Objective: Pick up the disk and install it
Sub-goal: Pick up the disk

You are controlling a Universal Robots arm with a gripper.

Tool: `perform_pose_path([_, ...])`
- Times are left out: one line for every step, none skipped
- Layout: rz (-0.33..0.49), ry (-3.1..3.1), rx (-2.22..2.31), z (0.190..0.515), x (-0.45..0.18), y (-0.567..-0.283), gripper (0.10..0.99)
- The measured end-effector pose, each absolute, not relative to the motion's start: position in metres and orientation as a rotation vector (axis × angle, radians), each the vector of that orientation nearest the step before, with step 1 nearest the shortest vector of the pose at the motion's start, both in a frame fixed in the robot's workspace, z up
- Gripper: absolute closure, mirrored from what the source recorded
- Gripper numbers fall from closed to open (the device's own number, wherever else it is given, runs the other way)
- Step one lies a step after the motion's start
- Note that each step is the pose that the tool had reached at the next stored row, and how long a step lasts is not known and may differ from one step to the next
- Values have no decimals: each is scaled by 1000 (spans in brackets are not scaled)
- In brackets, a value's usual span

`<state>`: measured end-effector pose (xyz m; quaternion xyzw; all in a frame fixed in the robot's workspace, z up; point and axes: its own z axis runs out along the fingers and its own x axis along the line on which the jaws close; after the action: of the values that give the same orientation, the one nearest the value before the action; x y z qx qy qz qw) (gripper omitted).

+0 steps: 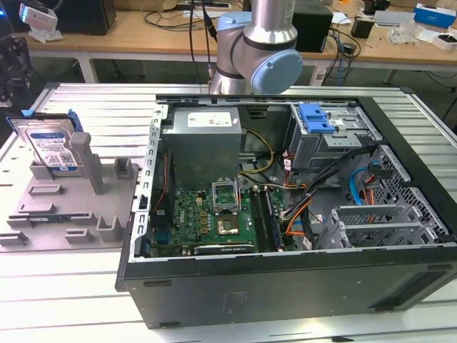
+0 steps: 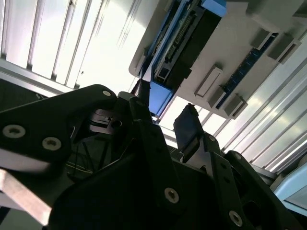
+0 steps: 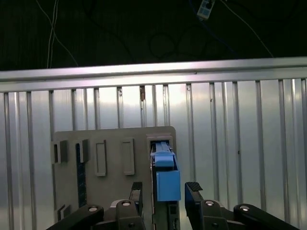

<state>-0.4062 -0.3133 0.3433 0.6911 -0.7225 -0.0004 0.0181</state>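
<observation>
Metal table (image 1: pixel 64 286), racked disk (image 1: pixel 48 143), wooden desks (image 1: pixel 143 32)

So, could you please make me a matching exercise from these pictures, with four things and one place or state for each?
Things:
1. disk
2. gripper
3. motherboard
4. ribbed blue latch

Places or states:
a) open
b) flat on the bottom of the open computer case
c) standing upright in the grey holder
d) on top of the drive cage

Pairs: 1-c, 2-a, 3-b, 4-d

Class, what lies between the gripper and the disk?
Nothing: in the first wrist view the open gripper hangs over the disk, and the stretch between them is bare.
</observation>
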Motion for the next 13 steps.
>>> perform_pose_path([-1, -2244, 2147, 343, -406, -313, 604])
perform_pose_path([-1, -2244, 2147, 343, -406, -313, 604])
perform_pose_path([-1, -2244, 2147, 343, -406, -313, 604])
perform_pose_path([-1, -2244, 2147, 343, -406, -313, 604])
perform_pose_path([-1, -2244, 2146, 342, -406, -313, 604])
perform_pose_path([-1, -2244, 2146, 342, -406, -313, 604])
perform_pose_path([0, -2244, 2146, 342, -406, -313, 604])
perform_pose_path([1, -2243, 2146, 341, -406, -313, 604])
perform_pose_path([1, -2243, 2146, 340, -406, -313, 604])
perform_pose_path([2, -2243, 2145, 340, -406, -313, 604])
perform_pose_path([3, -2242, 2145, 339, -406, -313, 604])
perform_pose_path([3, -2242, 2145, 339, -406, -313, 604])
perform_pose_path([4, -2242, 2144, 338, -406, -313, 604])
